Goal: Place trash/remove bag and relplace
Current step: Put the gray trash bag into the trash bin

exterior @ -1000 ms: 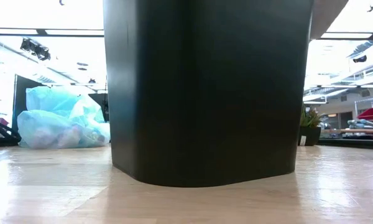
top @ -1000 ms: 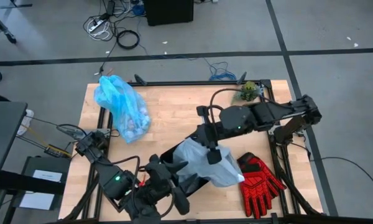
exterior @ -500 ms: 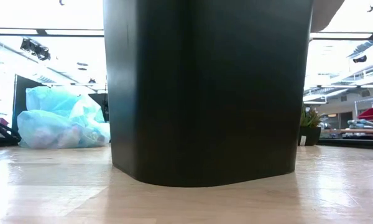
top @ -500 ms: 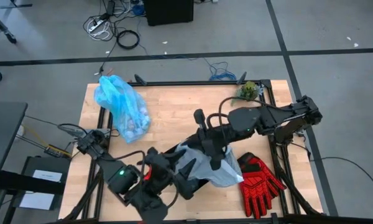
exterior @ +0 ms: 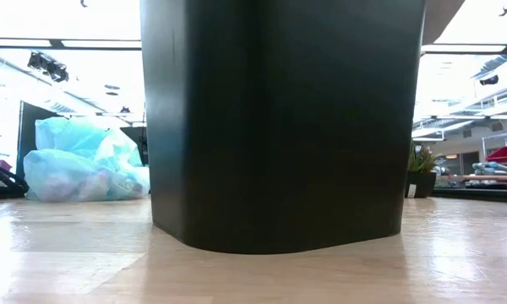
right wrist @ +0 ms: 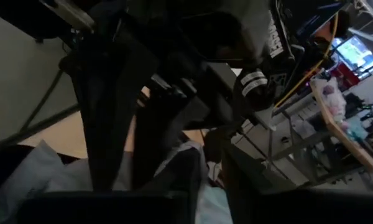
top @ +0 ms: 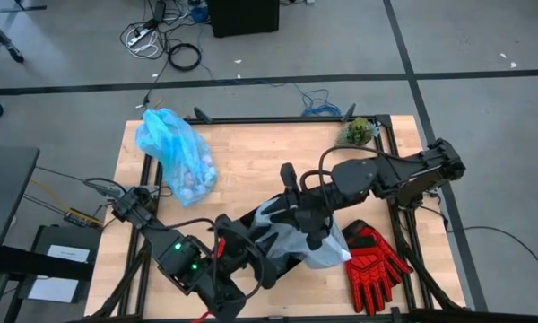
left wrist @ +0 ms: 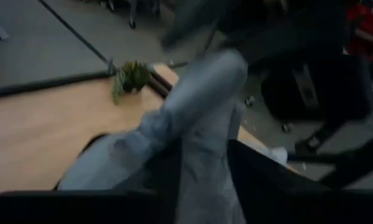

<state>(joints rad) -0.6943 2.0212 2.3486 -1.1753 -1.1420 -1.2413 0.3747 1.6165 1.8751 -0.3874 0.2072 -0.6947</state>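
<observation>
The bright cyan-blue bag (top: 173, 151) lies by its underside on the table's far left part, and the paper wads (top: 194, 179) show through it; the low view has it at left (exterior: 80, 165). A black bin (top: 251, 229) stands near the table's near edge, its wall (exterior: 279, 127) filling the low view. A paler grey-blue bag (top: 303, 238) is draped over the bin. My left gripper (top: 262, 254) is at the bin's near left side and my right gripper (top: 296, 213) is over its far side, both at the pale bag. My left gripper is closing on a gathered band of the pale bag (left wrist: 202, 186) between its two fingers. The band runs taut away from it toward the right arm. Whether it is one layer or several does not show. My right gripper is opening at the pale bag's upper part (left wrist: 227, 68), slanting in from the table's right. Its own fingers hide the exact place. Below it the plastic (right wrist: 189, 165) hangs onto the bin.
A pair of red gloves (top: 374, 260) lies right of the bin by the near right corner. A small green plant (top: 359, 132) stands at the far right corner. Bare wood stretches between the cyan bag and the plant. The table frame's black rails run along the edges.
My left gripper has moved away from the near edge, toward the bin and the pale bag. My right gripper has shifted a little toward the table's near edge. The pale bag still lies over the bin.
</observation>
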